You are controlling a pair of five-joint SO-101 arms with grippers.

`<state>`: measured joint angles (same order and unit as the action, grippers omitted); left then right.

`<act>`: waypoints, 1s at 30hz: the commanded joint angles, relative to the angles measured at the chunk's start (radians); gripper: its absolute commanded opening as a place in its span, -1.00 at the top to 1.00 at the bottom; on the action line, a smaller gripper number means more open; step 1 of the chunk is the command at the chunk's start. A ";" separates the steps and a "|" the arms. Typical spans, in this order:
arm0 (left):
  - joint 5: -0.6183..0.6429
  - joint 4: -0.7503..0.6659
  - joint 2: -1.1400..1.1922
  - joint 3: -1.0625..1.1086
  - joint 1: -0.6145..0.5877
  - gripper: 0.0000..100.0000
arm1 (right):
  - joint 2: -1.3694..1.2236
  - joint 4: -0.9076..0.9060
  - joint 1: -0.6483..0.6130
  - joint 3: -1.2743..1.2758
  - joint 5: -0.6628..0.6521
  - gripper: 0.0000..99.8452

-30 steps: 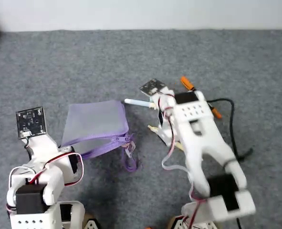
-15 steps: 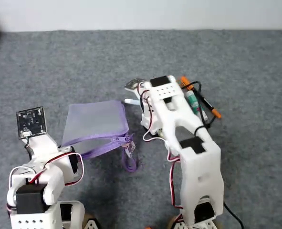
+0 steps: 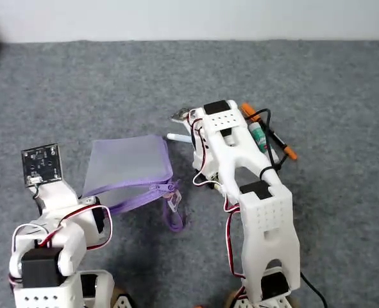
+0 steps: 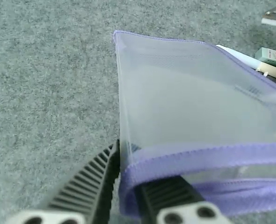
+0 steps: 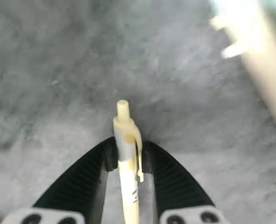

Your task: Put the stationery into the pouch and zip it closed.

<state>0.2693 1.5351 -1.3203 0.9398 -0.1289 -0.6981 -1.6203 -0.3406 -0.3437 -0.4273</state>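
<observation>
Loading step: right fingers (image 5: 84,179) clamped on a slim cream pen (image 5: 126,144), left fingers (image 4: 88,179) pinching the translucent purple zip pouch (image 4: 189,107) by its edge; next, probably steer pen into pouch mouth

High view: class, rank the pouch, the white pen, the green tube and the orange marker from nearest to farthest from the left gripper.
1. Pouch: held at its corner by the left gripper.
2. White pen: just off the pouch's far right corner.
3. Green tube and orange marker: side by side, farthest to the right; too close to call.
</observation>
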 commanded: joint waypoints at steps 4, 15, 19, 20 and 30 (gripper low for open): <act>0.011 0.006 0.020 -0.113 -0.003 0.97 | 0.213 -0.168 -0.007 -0.025 -0.014 0.98; 0.011 0.031 0.025 -0.183 -0.002 0.97 | 0.693 -0.174 0.007 0.222 0.072 0.98; 0.011 0.040 0.025 -0.183 -0.002 0.97 | 0.869 -0.174 -0.001 0.358 0.210 0.98; 0.011 0.040 0.025 -0.183 -0.002 0.97 | 0.909 -0.174 -0.001 0.382 0.250 0.98; 0.071 0.083 0.247 -0.346 0.005 0.97 | 1.277 -0.173 -0.050 0.446 0.463 0.98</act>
<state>0.3061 1.5965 -1.1423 0.6943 -0.1274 0.4588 -1.7522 -0.3560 0.1074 0.0115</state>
